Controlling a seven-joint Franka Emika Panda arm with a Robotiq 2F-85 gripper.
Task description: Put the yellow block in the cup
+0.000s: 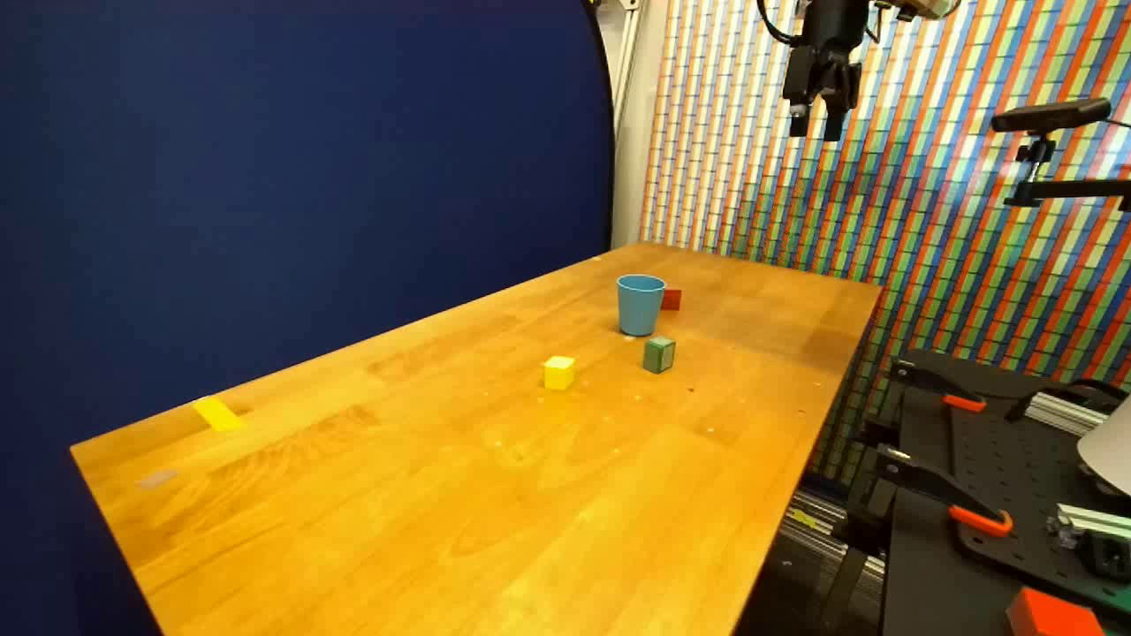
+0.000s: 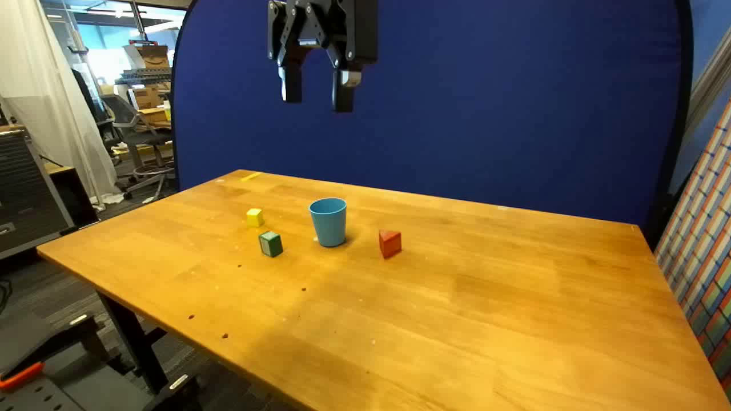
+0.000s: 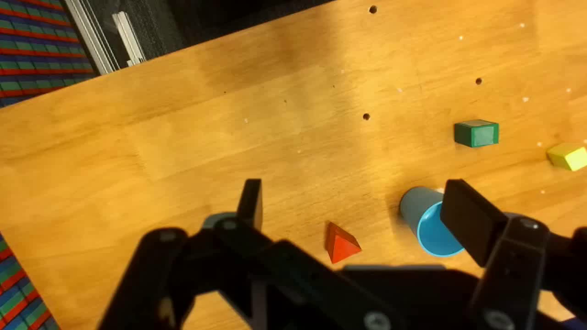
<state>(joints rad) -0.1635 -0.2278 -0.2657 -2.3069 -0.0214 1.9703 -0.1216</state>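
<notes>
The yellow block [image 1: 558, 374] is a small cube on the wooden table. It also shows in an exterior view [image 2: 254, 217] and at the right edge of the wrist view [image 3: 568, 156]. The blue cup [image 1: 640, 307] stands upright on the table in both exterior views [image 2: 329, 224]. In the wrist view the cup [image 3: 415, 206] is partly hidden behind the right finger; the part of its inside that shows holds nothing. My gripper [image 1: 815, 128] is open with nothing between its fingers, high above the table. Its fingers also show in an exterior view [image 2: 316, 101] and the wrist view [image 3: 353, 197].
A green block [image 2: 270, 244] sits on the table near the cup and the yellow block. A red triangular block [image 2: 390, 244] stands on the cup's other side. A yellow tape strip [image 1: 218, 413] lies at the table's edge. A camera on a mount [image 1: 1051, 115] stands beside the arm.
</notes>
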